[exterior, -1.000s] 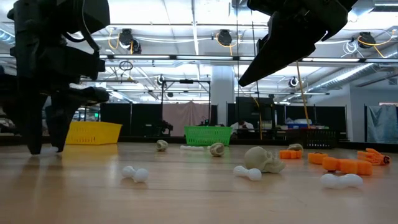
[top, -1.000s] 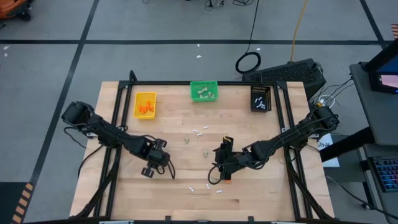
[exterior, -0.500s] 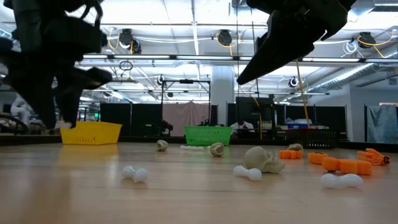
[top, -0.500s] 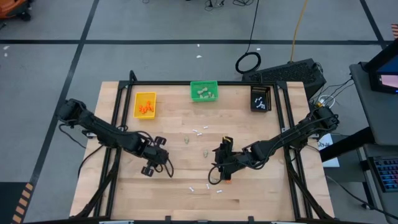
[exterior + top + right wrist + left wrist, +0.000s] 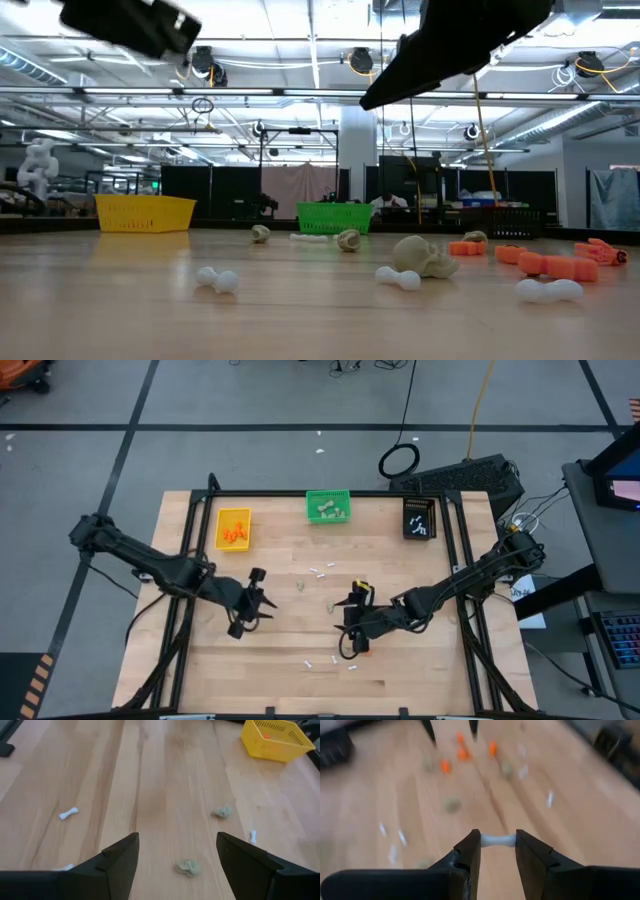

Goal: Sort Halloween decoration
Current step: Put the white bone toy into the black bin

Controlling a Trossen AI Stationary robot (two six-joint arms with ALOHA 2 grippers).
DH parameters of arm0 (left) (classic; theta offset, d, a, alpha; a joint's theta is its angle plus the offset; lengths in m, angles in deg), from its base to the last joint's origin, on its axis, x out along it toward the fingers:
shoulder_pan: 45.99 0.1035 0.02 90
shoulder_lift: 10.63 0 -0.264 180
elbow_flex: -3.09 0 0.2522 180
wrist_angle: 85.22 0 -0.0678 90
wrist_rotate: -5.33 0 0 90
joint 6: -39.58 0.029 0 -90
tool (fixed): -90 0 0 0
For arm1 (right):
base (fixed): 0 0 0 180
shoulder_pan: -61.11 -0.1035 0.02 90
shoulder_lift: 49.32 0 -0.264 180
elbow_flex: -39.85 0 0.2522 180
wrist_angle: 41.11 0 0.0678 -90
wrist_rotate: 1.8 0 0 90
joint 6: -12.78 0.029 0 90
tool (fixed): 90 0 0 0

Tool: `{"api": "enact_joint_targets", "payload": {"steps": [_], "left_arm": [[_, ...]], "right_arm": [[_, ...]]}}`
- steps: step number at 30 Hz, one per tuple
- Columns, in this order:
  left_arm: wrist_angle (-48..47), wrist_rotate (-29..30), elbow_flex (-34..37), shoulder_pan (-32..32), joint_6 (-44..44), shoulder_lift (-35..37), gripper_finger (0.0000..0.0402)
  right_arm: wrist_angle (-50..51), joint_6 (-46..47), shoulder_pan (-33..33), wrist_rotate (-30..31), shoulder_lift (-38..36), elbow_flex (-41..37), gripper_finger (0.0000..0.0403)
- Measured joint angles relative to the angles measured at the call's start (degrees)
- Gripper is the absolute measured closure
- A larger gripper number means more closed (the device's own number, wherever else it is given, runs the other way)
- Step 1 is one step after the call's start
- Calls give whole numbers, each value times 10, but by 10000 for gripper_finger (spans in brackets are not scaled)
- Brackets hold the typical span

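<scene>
The Halloween decoration lies scattered on the wooden table: orange bits (image 5: 545,263), beige lumps (image 5: 424,255) and white sticks (image 5: 217,280). My left gripper (image 5: 262,600) hangs above the table's left middle, shut on one white stick (image 5: 497,840). My right gripper (image 5: 346,622) hovers open over the table's middle, slanting down. A beige lump (image 5: 188,867) lies on the table below the gap between its fingers, and nothing is held there. My left gripper holds the white stick by its two ends (image 5: 485,839), one against each finger's inner face, right at the fingertips. The stick spans the gap across the fingers. It is lifted clear of the table, and the fingers slant down toward the table's middle.
At the far edge stand a yellow bin (image 5: 233,528) holding orange bits, a green bin (image 5: 328,507) and a black bin (image 5: 419,518). More white sticks (image 5: 322,571) lie beyond the grippers, others (image 5: 322,660) near the front edge. A black frame (image 5: 190,560) borders the table.
My left gripper has risen from the table surface and tipped from pointing steeply down to a shallow slant, lifting the white stick clear. My right gripper has stayed in place and tipped up a little.
</scene>
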State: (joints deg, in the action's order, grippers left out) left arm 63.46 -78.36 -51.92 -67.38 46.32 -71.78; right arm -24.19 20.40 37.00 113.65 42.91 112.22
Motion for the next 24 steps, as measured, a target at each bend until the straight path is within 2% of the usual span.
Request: {"api": "enact_joint_targets", "payload": {"steps": [5,11,18,24], "left_arm": [[87,7,0,0,63,17,300],[171,48,0,0,98,12,300],[191,75,3,0,117,9,300],[259,75,43,0,119,9,300]], "right_arm": [[-10,-8,0,0,0,0,151],[-13,-10,0,0,0,0,151],[-14,-11,0,0,0,0,151],[-14,-9,0,0,0,0,151]]}}
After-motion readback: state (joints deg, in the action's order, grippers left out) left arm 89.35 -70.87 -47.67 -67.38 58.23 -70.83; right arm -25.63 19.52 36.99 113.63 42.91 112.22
